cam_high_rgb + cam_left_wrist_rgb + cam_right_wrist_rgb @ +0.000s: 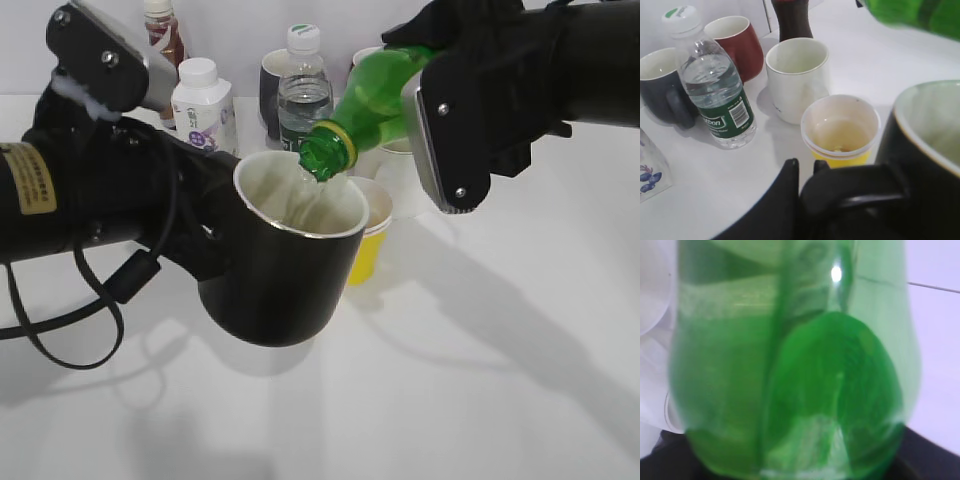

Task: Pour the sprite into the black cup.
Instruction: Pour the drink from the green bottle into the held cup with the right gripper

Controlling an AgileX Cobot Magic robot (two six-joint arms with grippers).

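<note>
Noted white counter beneath all items.

Found left pincer clamped on the loop handle of the black cup, cup held tilted toward the bottle and raised clear of the counter, directly right of the pincer. In left wrist view, seen the pincer closed about the handle at lower frame, cup to its right with pale interior showing.

Found right pincer closed on the body of the sprite; exact finger contact hidden behind the housing. Bottle tilted steeply, extending left and downward from the pincer, uncapped neck over the cup's rim. Observed clear liquid running from the mouth into the cup. In right wrist view, bottle filling nearly the whole frame, blurred; fingers not distinguishable there. Green bottle wall also visible at upper right of left wrist view.

Recorded, behind and beside the cup:
- clear water bottle, white cap, green label, upright;
- white mug, just behind the yellow cup;
- dark red mug;
- dark grey mug, left of the water bottle;
- white carton bottle;
- yellow cup, white inside, near the black cup on the counter.
</note>
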